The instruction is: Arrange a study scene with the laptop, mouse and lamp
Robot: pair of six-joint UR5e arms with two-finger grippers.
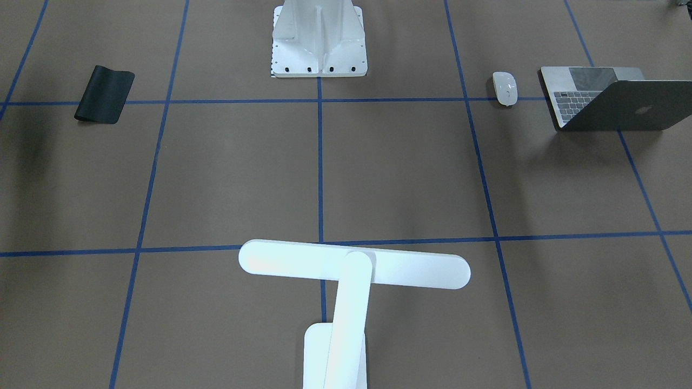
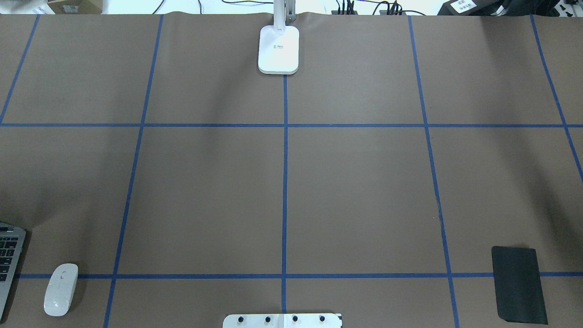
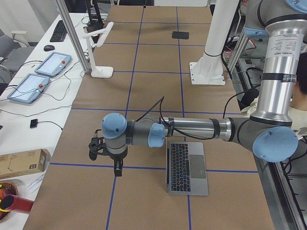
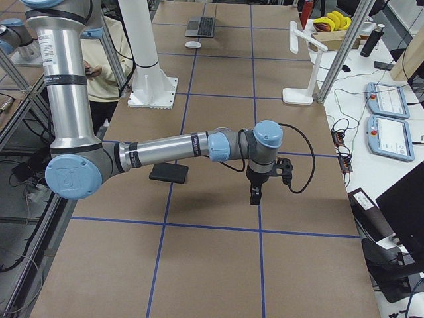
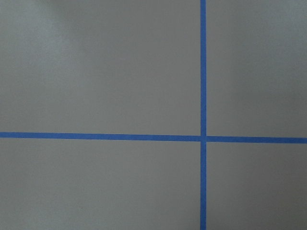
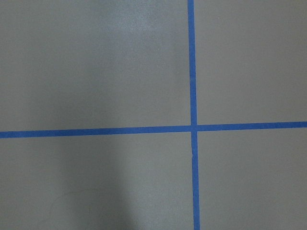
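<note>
brown paper crossed with blue tape covered the table (image 1: pixel 405 173), and both arms hung out over bare patches of it. the left gripper (image 3: pixel 117 168) pointed down beside the laptop (image 1: pixel 638 108) without touching it, and the right gripper (image 4: pixel 255 194) hovered near a black mat (image 1: pixel 105 94). from where i stood i could not tell whether either pair of jaws was spread or pressed together.

the lamp (image 1: pixel 354 265) stood at the far edge, mid-table, opposite the white pedestal (image 1: pixel 319 48). it looked top-heavy, so i would grip its slanted arm low, near the base.

the laptop sat half open at the robot's left end. it looked stiff, smooth and fairly heavy, best taken by the edge of its base rather than the hinged lid.

the mouse (image 1: pixel 504 88) lay just beside the laptop, toward the middle. it seemed light but glossy and apt to slip, so a pinch across its narrow sides seemed wisest.
</note>
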